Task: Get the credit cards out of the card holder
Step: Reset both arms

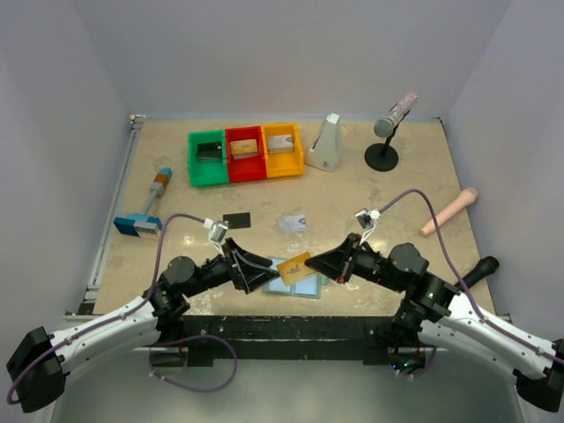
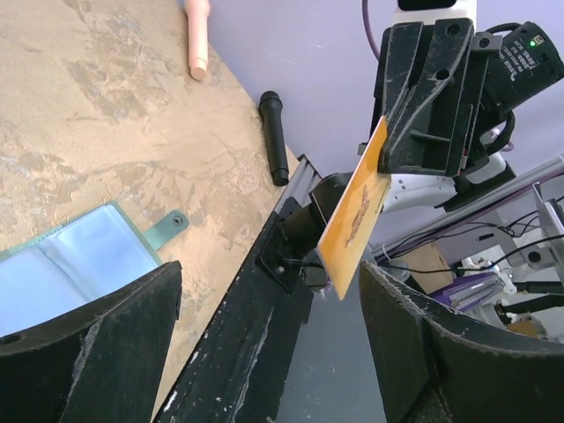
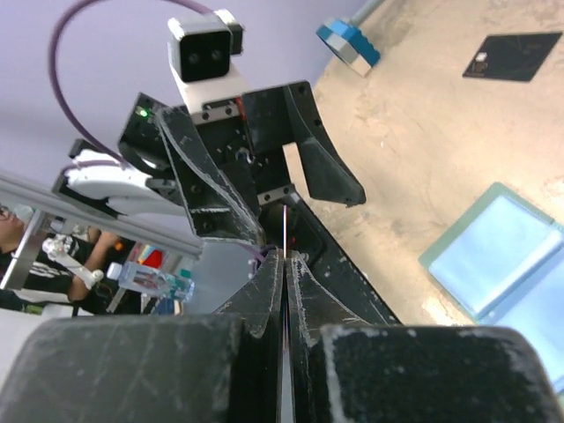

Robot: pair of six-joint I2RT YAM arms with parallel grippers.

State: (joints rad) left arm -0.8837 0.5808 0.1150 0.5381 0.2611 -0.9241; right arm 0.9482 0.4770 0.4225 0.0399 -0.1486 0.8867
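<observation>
The right hand (image 2: pixel 389 150) is clamped shut on one short edge of the orange card (image 2: pixel 357 211) and holds it edge-up in the air, clear of the tabletop (image 1: pixel 370 198). From the right wrist the card shows only as a thin line running out between the pressed fingertips.

The left hand (image 2: pixel 264 339) faces it with its jaws spread wide. Its two fingers (image 2: pixel 97 339) stand on either side of the card's free end and touch neither face.

Below the two hands, at the near edge of the tabletop and between the arms, the holder (image 2: pixel 70 264) lies open and flat, pale blue pockets up, its snap tab sticking out to one side. I cannot tell whether any card is left in its pockets.

A little farther out, the black card (image 1: pixel 237 218) and the silver card (image 1: pixel 292 223) lie flat on the tabletop, apart from each other and from the holder.

At the far side, green (image 1: pixel 204 178), red (image 1: pixel 245 173) and yellow (image 1: pixel 282 169) bins sit in a touching row. A toy hammer lies near the left edge.
</observation>
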